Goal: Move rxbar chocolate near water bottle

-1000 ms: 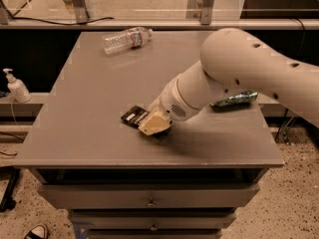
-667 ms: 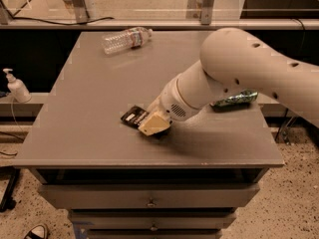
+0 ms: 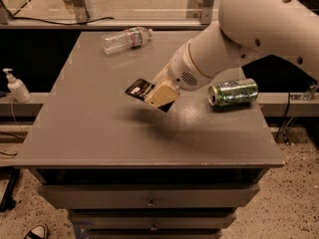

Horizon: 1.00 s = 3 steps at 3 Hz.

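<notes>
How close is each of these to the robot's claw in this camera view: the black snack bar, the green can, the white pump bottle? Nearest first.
The gripper hangs over the middle of the table.
1. rxbar chocolate: clamped in it, sticking out toward picture-left.
2. green soda can: lying on its side near the table's picture-right edge.
3. white pump dispenser: off the table, far picture-left.

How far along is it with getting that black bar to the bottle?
Done: the gripper, over the table, grips the rxbar chocolate, apparently lifted clear of its shadow. In hand: the carry. Left: reaching the water bottle lying at the far edge and setting the bar beside it.
</notes>
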### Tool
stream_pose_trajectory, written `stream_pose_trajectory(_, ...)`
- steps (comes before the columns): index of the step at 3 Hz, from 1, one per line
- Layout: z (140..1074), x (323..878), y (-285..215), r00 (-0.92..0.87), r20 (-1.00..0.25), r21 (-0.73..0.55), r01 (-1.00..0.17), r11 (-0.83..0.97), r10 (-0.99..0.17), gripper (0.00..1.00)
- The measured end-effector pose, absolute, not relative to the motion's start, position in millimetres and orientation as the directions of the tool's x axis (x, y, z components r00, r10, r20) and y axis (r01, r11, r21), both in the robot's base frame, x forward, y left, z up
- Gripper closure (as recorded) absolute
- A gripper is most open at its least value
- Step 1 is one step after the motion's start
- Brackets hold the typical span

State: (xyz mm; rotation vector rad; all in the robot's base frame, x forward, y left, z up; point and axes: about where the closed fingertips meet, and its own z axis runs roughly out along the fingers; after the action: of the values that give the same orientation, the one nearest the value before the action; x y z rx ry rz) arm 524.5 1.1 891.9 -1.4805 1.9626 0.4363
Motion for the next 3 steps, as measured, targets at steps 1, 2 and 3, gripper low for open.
stream_pose_trajectory(1, 892, 524, 1, -0.167, -0.659, -0.109, -0.944, 0.312, -0.734, 1.0)
stream_pose_trajectory(2, 890, 538, 8, -0.159, -0.679, -0.13, -0.935, 0.33, -0.717, 1.0)
stream_pose_trajectory(3, 892, 574, 6, -0.144, -0.694, -0.181, -0.913, 0.364, -0.705, 1.0)
